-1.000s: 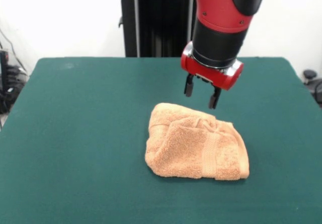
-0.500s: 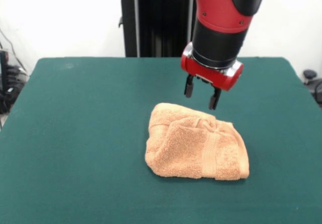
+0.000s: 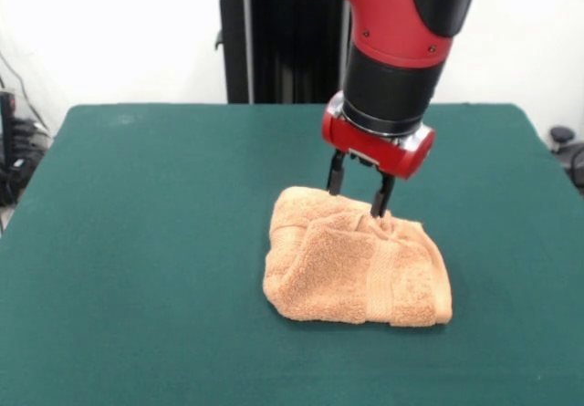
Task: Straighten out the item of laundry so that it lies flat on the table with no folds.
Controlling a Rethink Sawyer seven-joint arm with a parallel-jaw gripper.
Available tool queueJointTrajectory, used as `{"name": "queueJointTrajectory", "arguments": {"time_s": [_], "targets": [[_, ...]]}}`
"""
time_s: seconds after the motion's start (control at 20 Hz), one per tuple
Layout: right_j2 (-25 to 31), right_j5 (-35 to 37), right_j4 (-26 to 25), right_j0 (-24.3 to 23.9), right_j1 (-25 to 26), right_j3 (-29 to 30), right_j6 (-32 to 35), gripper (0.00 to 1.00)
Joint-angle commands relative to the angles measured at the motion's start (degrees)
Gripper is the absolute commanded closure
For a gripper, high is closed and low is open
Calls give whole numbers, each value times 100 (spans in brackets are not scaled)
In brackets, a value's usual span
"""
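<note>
lowered since the earlier frame, the gripper (image 3: pixel 357 198) now has its spread fingertips above the towel. folded and bunched, the towel lies right of centre on the table (image 3: pixel 137 242).

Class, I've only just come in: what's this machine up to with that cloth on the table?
A red and black robot arm is reaching down to an orange towel that lies bunched and folded on the green table. Its tool is open, with its tips above the towel. The towel is not lifted or spread, so the flattening has not begun.
</note>
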Motion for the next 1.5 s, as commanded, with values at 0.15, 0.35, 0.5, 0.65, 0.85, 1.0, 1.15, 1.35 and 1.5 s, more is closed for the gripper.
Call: {"name": "queueJointTrajectory", "arguments": {"time_s": [0.15, 0.35, 0.5, 0.65, 0.85, 1.0, 1.15, 1.35, 1.5], "targets": [[584, -493, 247, 76, 450, 740, 1267, 0], [548, -527, 217, 82, 463, 769, 1232, 0], [510, -541, 169, 98, 482, 768, 1199, 0], [484, -518, 132, 108, 480, 786, 1167, 0], [445, -547, 99, 138, 475, 825, 1172, 0], [529, -718, 101, 80, 601, 863, 1135, 0], [643, -830, 114, 11, 796, 884, 1081, 0], [709, -1115, 109, -17, 950, 964, 1066, 0], [663, -1161, 115, 23, 1062, 940, 1106, 0]]}}
